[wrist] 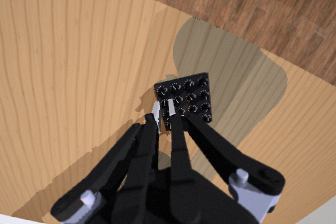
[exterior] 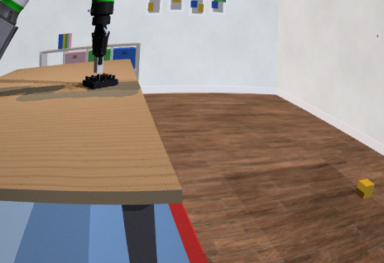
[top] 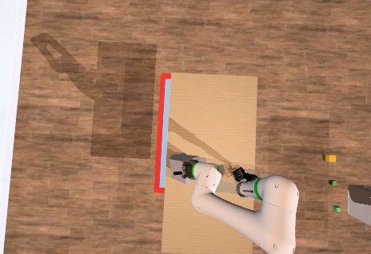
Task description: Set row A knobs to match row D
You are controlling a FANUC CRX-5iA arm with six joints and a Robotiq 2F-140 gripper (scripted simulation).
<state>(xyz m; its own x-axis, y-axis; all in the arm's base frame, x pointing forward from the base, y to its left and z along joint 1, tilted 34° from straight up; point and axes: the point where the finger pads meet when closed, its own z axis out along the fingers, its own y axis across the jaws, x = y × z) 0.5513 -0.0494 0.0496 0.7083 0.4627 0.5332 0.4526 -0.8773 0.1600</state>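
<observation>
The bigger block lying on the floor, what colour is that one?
Yellow-orange; it shows best in the exterior view.

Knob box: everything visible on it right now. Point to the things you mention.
The knob box (top: 236, 172) (exterior: 101, 83) (wrist: 196, 95) is a low, black, squarish block, plastic by its look, with rows of small upright black knobs ringed by pale marks. It sits upright on the wooden table (top: 210, 104) (exterior: 73, 141) (wrist: 50, 75). The gripper (top: 177, 173) (exterior: 99, 69) (wrist: 164, 106) partly hides it in the wrist view; contact is unclear.

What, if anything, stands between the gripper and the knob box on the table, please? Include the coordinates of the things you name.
Nothing visible stands in the way: in the exterior view, the gripper (exterior: 99, 68) (wrist: 164, 106) hangs over the knob box (top: 238, 174) (exterior: 102, 83) (wrist: 192, 93) with no other object between them.
</observation>
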